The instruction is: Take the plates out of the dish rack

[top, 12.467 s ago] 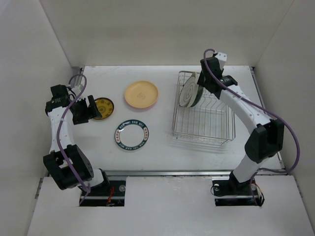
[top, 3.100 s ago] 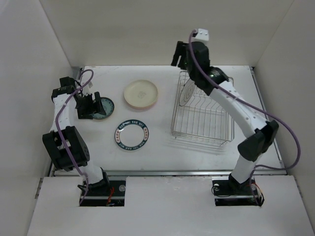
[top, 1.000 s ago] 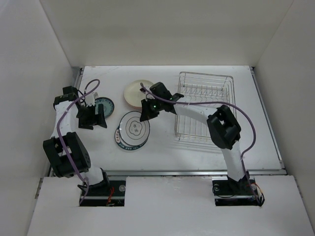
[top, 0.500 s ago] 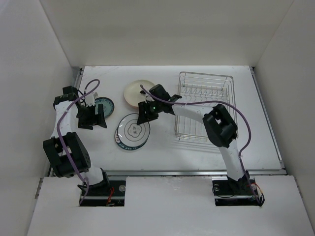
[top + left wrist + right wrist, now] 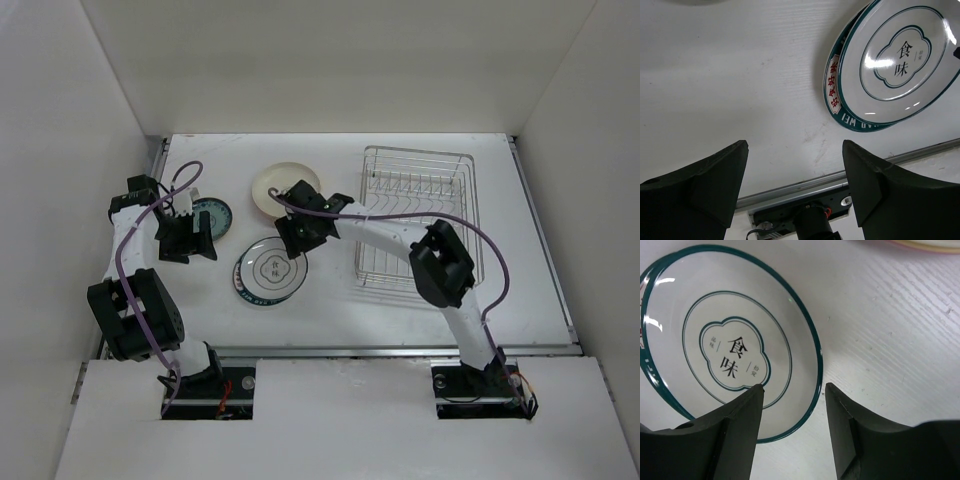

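The silver wire dish rack (image 5: pixel 440 250) at right holds no plates. The white line-pattern plate (image 5: pixel 268 270) lies flat on the white plate with the dark lettered rim (image 5: pixel 243 278) at table centre. My right gripper (image 5: pixel 289 246) is opening over that stack's upper right edge; in the right wrist view its jaws (image 5: pixel 794 390) stand apart over the line-pattern plate's (image 5: pixel 735 357) teal rim, holding nothing. My left gripper (image 5: pixel 190 247) is open and empty beside a small teal plate (image 5: pixel 212 213). The left wrist view shows the stack (image 5: pixel 900 55) ahead of the open gripper (image 5: pixel 795 155).
A cream plate stacked on a pink one (image 5: pixel 268 186) lies behind the right gripper, its edge showing in the right wrist view (image 5: pixel 920 244). The table's metal front rail (image 5: pixel 805 182) lies near the left gripper. White walls enclose the table.
The right gripper carried the line-pattern plate from the rack, laid it flat on the lettered plate and is now opening over the stack's edge. The left arm moved only a little.
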`<control>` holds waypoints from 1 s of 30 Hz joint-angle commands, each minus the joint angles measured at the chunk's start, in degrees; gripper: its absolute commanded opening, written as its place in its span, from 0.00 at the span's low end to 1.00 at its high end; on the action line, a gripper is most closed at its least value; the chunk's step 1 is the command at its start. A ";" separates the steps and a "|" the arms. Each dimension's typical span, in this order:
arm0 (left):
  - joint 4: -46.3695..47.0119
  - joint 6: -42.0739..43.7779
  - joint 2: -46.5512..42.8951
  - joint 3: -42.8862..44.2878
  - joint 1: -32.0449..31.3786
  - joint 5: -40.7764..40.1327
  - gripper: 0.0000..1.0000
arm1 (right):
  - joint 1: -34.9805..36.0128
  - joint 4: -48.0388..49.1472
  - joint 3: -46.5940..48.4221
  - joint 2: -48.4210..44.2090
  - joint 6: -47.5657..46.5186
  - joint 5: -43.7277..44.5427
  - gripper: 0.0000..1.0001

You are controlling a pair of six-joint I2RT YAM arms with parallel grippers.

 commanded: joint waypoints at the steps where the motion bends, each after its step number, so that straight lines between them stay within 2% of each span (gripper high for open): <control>1: -0.67 0.07 -1.14 -0.35 0.28 0.60 0.73 | 0.78 -1.65 2.99 0.83 -1.44 1.81 0.58; 8: -0.67 0.07 -1.14 -0.35 0.28 0.60 0.73 | 1.39 0.81 2.99 1.53 -1.44 -1.54 0.51; 14: -0.67 0.07 -1.14 -0.35 0.28 0.60 0.74 | 1.39 1.42 2.99 1.53 -1.44 -2.69 0.51; 17: -0.67 0.07 -1.14 -0.35 0.28 0.60 0.74 | 1.39 1.42 2.46 -1.01 -1.44 -0.68 0.51; 20: -0.67 0.07 -1.14 -0.35 0.28 0.60 0.74 | 1.39 1.42 0.18 -7.66 -1.44 5.99 0.51; 21: -0.67 0.07 -1.14 -0.35 0.28 0.60 0.74 | 1.39 1.94 -0.70 -10.13 -0.66 8.71 0.53; 23: 0.20 -0.45 -2.45 -0.35 0.28 -0.54 0.74 | 1.39 2.82 -3.95 -18.27 0.22 19.94 0.59; 25: 1.52 -2.03 -3.68 -0.96 0.28 -2.81 0.74 | 1.39 3.44 -6.23 -23.84 2.16 31.86 0.79; 27: 4.51 -3.70 -6.23 -1.58 0.28 -5.71 0.74 | -0.44 2.75 -9.22 -31.03 3.21 36.93 1.00; 30: 9.94 -9.14 -10.36 -3.07 0.28 -16.24 0.76 | -5.97 -3.90 -10.37 -37.02 6.19 41.77 1.00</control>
